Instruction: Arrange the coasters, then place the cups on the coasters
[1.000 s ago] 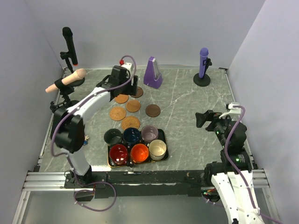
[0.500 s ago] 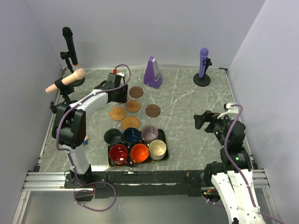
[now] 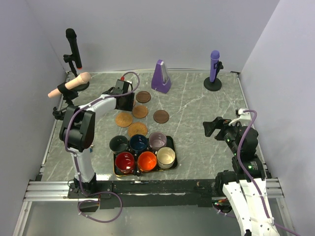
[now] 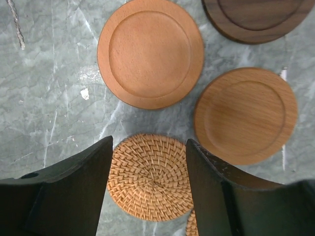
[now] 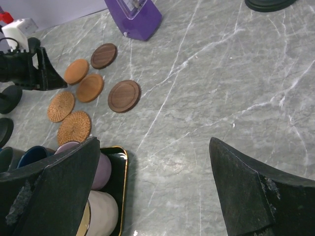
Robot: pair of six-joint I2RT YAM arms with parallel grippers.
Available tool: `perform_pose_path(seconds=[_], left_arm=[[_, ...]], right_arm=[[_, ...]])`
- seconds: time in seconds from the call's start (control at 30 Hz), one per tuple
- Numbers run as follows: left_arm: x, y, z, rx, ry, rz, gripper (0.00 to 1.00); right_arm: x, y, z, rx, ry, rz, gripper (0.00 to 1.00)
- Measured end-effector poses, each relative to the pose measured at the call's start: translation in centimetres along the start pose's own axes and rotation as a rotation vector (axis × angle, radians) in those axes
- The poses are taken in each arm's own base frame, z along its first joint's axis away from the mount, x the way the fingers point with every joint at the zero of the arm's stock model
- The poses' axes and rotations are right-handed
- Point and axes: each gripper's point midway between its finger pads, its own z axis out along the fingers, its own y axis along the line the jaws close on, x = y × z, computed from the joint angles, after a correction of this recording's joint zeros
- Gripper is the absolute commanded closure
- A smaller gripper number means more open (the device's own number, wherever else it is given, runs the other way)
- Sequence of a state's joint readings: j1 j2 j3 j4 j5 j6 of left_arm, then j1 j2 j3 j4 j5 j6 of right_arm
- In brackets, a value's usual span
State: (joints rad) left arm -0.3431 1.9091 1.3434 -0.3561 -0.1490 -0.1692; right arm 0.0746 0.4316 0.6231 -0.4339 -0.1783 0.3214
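Hovering with its jaws apart and nothing gripped, the left gripper (image 4: 149, 147) looks down on a woven coaster (image 4: 150, 179) lying below its fingertips. Just ahead of the fingers lie two light wooden coasters (image 4: 150, 51), with a dark coaster (image 4: 256, 17) beyond them. The cups (image 3: 147, 160) sit packed in a black tray (image 3: 114, 170), well behind that hand. Far off to the side, the right gripper (image 5: 155, 142) gapes wide and empty.

Bright even light, soft shadows

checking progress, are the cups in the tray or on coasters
In the tray: all six cups sit in the black tray; the coasters lie bare.
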Motion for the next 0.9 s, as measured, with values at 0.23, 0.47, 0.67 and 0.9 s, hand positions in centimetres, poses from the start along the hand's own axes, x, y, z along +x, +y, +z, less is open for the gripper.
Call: perform_pose_path(seconds=[0.23, 0.47, 0.67, 0.9], left_arm=[[0.6, 0.0, 1.4, -0.01, 0.019, -0.002, 0.39], [0.8, 0.0, 2.5, -0.012, 0.024, -0.008, 0.35], [0.5, -0.2, 3.5, -0.013, 0.025, -0.009, 0.36], [-0.5, -0.2, 4.5, -0.028, 0.009, -0.013, 0.34]], right_arm=[[0.2, 0.1, 0.2, -0.004, 0.015, 0.006, 0.03], [0.3, 0.0, 0.4, -0.004, 0.021, 0.007, 0.03], [0.2, 0.1, 0.4, -0.008, 0.014, 0.01, 0.03], [0.1, 0.1, 0.4, -0.006, 0.011, 0.009, 0.03]])
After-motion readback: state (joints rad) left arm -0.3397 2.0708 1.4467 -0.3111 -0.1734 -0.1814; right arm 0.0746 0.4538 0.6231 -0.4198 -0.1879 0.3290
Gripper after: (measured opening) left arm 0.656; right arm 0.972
